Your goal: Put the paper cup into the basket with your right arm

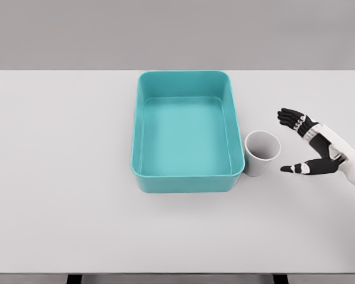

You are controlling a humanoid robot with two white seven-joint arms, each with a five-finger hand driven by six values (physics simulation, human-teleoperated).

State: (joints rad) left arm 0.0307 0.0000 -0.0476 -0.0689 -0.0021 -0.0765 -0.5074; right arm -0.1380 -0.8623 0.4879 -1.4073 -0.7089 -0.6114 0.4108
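A white paper cup (pixel 261 153) stands upright on the table, touching or nearly touching the right wall of a teal rectangular basket (pixel 139 124). The basket holds nothing. My right hand (pixel 287 142) comes in from the right edge and hovers just right of the cup, apart from it. Its fingers (pixel 293 118) are spread and its thumb (pixel 296 168) points toward the cup, with the cup outside the gap between them. The left arm does not show.
The white table (pixel 59 177) spans the view, with its front edge near the bottom of the picture. Nothing else stands on it besides the basket and the cup.
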